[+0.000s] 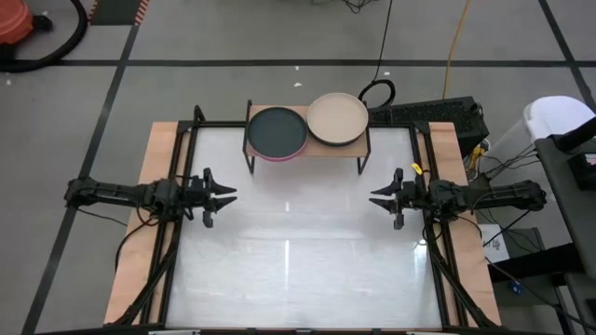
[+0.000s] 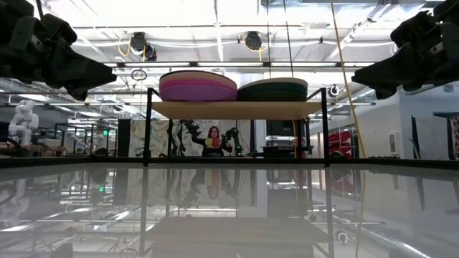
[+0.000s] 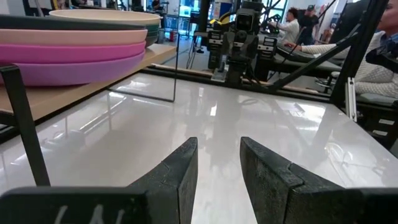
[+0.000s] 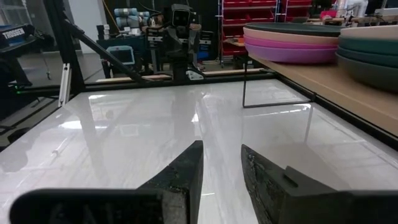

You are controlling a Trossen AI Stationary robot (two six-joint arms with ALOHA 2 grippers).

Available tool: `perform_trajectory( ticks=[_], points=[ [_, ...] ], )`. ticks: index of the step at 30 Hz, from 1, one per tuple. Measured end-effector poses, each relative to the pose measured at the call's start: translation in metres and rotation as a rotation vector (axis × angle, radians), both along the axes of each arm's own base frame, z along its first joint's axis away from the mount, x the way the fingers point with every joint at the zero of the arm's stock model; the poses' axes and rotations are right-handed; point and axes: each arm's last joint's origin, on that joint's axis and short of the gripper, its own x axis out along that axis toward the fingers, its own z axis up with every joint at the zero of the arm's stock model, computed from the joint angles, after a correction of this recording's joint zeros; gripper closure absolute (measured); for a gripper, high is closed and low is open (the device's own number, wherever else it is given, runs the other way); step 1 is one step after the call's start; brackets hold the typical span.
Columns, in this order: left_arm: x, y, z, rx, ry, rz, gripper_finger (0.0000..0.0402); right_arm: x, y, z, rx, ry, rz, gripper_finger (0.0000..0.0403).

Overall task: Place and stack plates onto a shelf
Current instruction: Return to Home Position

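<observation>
On the left gripper [image 3: 217, 167] the fingers [image 3: 178, 182] are parted by a narrow gap and nothing is gripped; only bare table [image 3: 249, 118] is seen between them. The same narrow gap is noted on the right gripper [image 4: 221, 167], and it too is empty. In the high view the left gripper is held over the table's left edge and the right gripper over its right edge. Their tips are turned toward each other, well apart.

The shelf [image 1: 324, 151] is set at the middle of the table's far edge, well apart from both grippers. Two stacks of plates are carried on it, just beside each other.

From above only the tops are told: a charcoal plate [image 1: 277, 130] on the left stack, a beige plate [image 1: 337, 119] on the right.

The left stack's layers are given by the left wrist view: a purple plate [image 3: 68, 73] lowest, then a magenta plate [image 3: 74, 51], a peach plate [image 3: 74, 36] and the charcoal one.

In the right wrist view, dark teal plates [image 4: 373, 59] are shown in the right stack.

In the low view both grippers are seen raised clear of the table.
</observation>
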Motion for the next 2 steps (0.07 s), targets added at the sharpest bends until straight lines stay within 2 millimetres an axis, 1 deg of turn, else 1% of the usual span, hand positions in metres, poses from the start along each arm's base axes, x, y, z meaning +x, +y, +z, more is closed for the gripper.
perform_trajectory(
  ticks=[2],
  points=[
    [0.0000,0.0000,0.0000,0.000,0.000,0.000,0.0277,0.0000,0.0000,0.0000,0.000,0.000,0.000,0.0310]
  ],
)
